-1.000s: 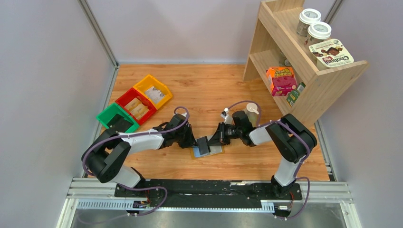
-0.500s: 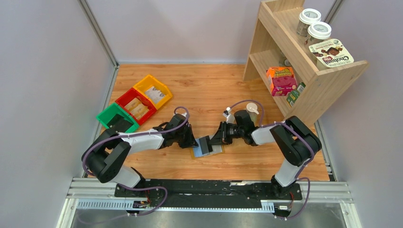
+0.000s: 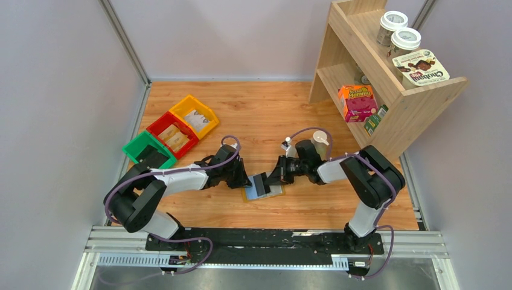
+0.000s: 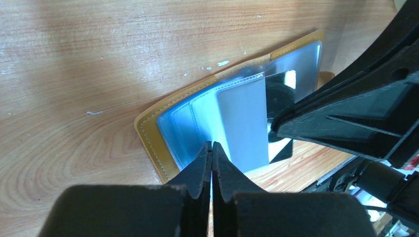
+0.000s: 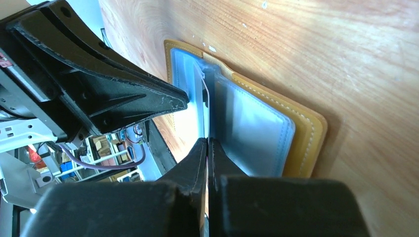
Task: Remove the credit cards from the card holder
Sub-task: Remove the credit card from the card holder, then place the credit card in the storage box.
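Observation:
The mustard-yellow card holder (image 3: 272, 193) lies open on the wooden table between the two arms; its pale blue pockets face up (image 4: 185, 128). One grey-blue credit card (image 4: 244, 118) stands tilted up out of a pocket. My right gripper (image 5: 206, 140) is shut on that card's thin edge (image 5: 205, 103), reaching in from the right (image 3: 273, 179). My left gripper (image 4: 212, 145) is shut, its tips pressing on the holder's inner pocket near the left half (image 3: 244, 181). The holder's yellow stitched rim (image 5: 309, 138) shows beside the right fingers.
Green (image 3: 148, 151), red (image 3: 172, 134) and yellow (image 3: 194, 116) bins with tan packets sit at the left back. A wooden shelf (image 3: 386, 90) with boxes and cups stands at the right back. Grey walls close in both sides.
The right gripper shifted slightly to the right and back at the card's edge. The card holder, the card and the left arm stay where they were.

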Action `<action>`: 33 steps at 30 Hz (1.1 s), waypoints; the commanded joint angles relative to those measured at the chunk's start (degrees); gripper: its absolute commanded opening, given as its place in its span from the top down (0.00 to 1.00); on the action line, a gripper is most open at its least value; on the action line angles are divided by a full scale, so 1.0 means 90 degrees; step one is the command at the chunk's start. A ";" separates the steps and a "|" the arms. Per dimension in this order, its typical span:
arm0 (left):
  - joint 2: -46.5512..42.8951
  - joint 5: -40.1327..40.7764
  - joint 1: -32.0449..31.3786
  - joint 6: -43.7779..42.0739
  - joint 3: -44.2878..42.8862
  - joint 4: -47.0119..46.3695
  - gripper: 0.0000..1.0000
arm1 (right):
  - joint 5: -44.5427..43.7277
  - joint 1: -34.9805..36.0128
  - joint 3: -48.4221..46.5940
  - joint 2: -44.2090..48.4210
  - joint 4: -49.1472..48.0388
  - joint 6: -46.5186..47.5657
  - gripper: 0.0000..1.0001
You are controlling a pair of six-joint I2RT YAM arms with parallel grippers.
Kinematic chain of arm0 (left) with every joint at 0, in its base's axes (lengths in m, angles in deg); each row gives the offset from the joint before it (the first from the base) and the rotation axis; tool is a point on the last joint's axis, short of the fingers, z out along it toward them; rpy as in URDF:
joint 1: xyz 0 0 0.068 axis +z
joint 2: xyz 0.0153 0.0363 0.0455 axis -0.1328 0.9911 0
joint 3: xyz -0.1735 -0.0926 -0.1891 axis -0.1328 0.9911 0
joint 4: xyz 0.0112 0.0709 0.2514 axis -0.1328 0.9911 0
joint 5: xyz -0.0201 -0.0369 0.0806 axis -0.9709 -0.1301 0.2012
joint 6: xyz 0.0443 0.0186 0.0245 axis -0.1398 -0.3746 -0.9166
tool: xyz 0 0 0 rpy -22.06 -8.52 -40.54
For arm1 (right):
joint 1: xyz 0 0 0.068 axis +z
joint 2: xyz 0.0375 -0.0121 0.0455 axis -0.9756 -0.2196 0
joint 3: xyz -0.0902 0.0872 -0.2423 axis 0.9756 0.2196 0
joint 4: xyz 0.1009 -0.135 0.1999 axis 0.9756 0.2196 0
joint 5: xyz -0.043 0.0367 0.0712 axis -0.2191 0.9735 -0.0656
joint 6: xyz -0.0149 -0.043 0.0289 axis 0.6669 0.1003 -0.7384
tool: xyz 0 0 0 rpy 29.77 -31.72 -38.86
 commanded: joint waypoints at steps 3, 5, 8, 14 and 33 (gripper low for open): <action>0.0197 0.0322 -0.0018 -0.0171 0.0130 0.0627 1.00 | -0.0505 -0.0317 0.0054 0.0851 0.0916 0.0705 1.00; 0.0178 0.0332 -0.0018 -0.0180 0.0120 0.0627 1.00 | -0.0661 -0.0366 0.0015 0.1154 0.1277 0.0910 1.00; 0.0032 0.0351 -0.0018 -0.0171 0.0110 0.0666 1.00 | -0.0983 -0.0376 -0.0092 0.1603 0.1960 0.1320 1.00; -0.0504 0.0644 -0.0008 -0.0453 -0.0376 0.1172 1.00 | -0.1482 -0.0366 -0.0404 0.2667 0.3142 0.2159 1.00; -0.3493 0.0918 0.0207 0.0521 -0.2058 0.3390 0.12 | -0.7894 0.4104 -0.1020 0.4857 0.3126 0.6416 1.00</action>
